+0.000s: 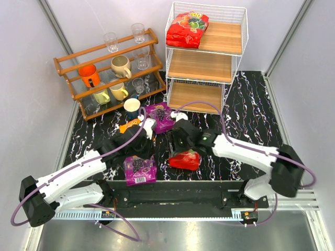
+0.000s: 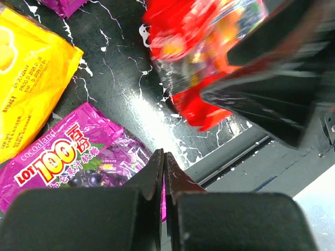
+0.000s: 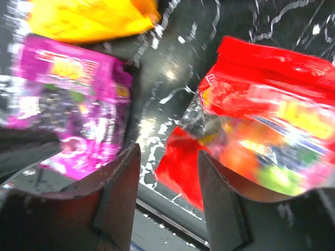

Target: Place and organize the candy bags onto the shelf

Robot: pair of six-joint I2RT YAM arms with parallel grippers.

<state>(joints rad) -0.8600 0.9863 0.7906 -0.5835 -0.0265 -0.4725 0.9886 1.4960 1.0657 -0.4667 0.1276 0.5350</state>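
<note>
The white wire shelf [image 1: 205, 57] stands at the back right, with one red candy bag [image 1: 187, 29] on its top tier. On the table lie a purple bag [image 1: 159, 116], an orange-yellow bag [image 1: 129, 126] partly under my left arm, a second purple bag [image 1: 140, 170] and a second red bag [image 1: 185, 160]. My left gripper [image 1: 139, 148] is shut, its tips [image 2: 163, 154] over the near purple bag's edge [image 2: 68, 157]. My right gripper [image 1: 178, 144] is open [image 3: 167, 151], with a corner of the red bag [image 3: 261, 120] between the jaws, low over the table.
A low brown rack [image 1: 110, 68] of mugs and glasses stands at the back left. A dark blue mug [image 1: 132, 107] sits on the table in front of it. A metal rail [image 1: 172, 196] runs along the near table edge, close to both bags.
</note>
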